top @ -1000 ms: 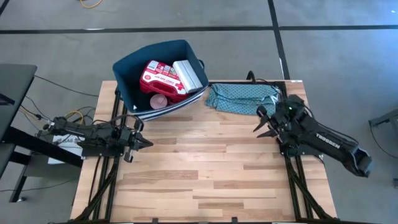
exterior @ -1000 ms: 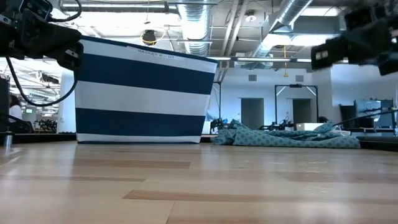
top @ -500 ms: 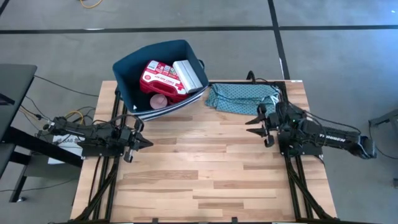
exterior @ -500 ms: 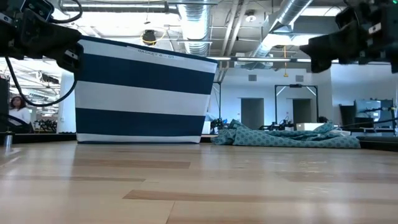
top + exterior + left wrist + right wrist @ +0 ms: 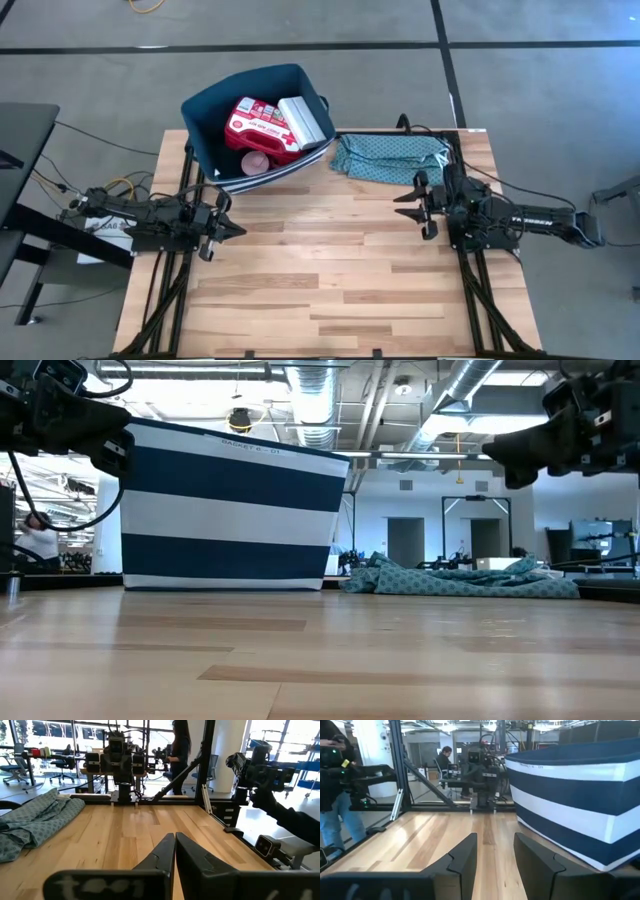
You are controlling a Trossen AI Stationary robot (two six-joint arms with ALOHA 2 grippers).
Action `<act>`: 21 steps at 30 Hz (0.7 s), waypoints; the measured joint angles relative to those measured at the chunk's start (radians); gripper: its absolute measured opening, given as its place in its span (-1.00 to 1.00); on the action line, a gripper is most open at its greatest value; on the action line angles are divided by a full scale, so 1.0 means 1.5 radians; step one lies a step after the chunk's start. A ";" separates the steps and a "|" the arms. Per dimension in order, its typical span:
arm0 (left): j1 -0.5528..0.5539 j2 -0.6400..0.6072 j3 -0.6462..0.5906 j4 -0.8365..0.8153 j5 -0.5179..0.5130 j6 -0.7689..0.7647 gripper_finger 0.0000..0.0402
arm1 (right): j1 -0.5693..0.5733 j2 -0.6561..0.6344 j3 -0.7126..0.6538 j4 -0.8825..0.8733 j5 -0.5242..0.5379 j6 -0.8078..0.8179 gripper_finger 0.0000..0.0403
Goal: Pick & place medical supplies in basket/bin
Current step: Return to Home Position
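Right gripper [image 5: 403, 205] hovers over the right side of the wooden table [image 5: 330, 280], fingers spread apart with nothing between them, pointing across at the other arm. The left gripper [image 5: 238, 229] hovers at the left side, fingers pressed together and empty, pointing back toward it.

One navy bin [image 5: 197, 118] with white stripes stands at the table's far left corner, overhanging the far edge. Its long axis runs roughly left to right, turned slightly so its right end sits farther away. One teal patterned cloth [image 5: 388, 158] lies crumpled just beside the bin's right end.

Three supplies show inside the bin. One red first-aid pouch [image 5: 255, 125] lies flat, its length along the bin's long axis. One pale flat box [image 5: 303, 120] rests against its right side, lengthwise across the bin. One pink round tub [image 5: 258, 163] is near the front wall, partly covered by the pouch.

From the low view the bin's wall hides all its contents, and both arms are cut off at the upper corners
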 joint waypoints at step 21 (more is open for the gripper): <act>0.000 0.000 0.000 0.000 0.000 -0.001 -0.98 | 0.000 0.000 0.000 -0.021 0.000 -0.001 -0.39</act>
